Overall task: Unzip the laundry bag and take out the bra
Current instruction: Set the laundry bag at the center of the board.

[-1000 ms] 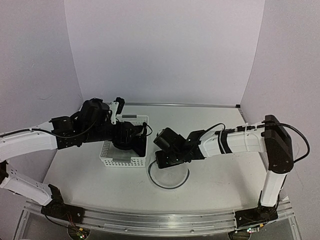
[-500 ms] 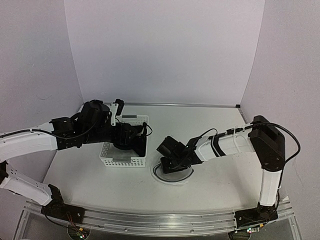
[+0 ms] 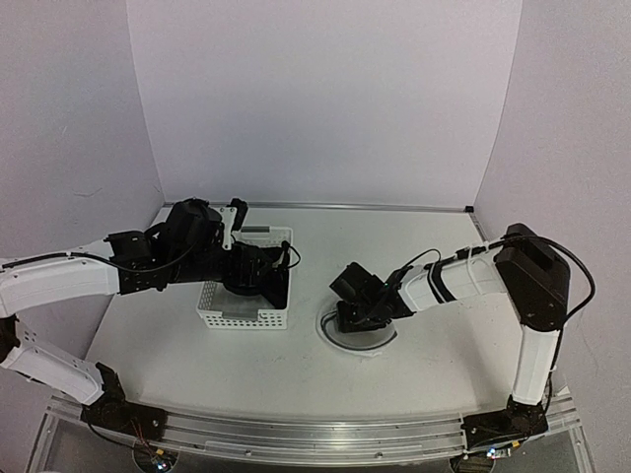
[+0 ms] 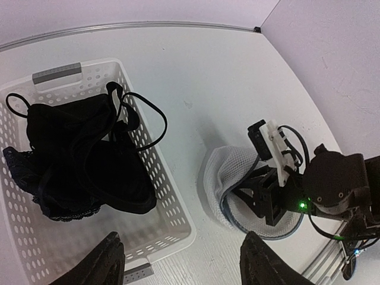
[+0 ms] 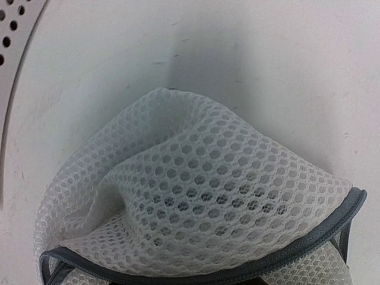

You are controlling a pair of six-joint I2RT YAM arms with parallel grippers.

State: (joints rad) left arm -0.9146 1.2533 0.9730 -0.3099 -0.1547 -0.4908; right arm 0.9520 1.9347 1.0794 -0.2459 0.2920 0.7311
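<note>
White tabletop (image 3: 444,246) at frame centre carries the slumped laundry bag (image 4: 225,172) under the right hand (image 4: 261,199) (its grip I cannot tell), while the bra (image 4: 77,154) lies in the basket (image 4: 172,196) at left beneath the wide-spread left hand (image 4: 187,264), so the right hand had best lift off straight to avoid snagging the mesh.

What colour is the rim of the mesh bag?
Dark grey; the rim of the bag shows best in the right wrist view.
</note>
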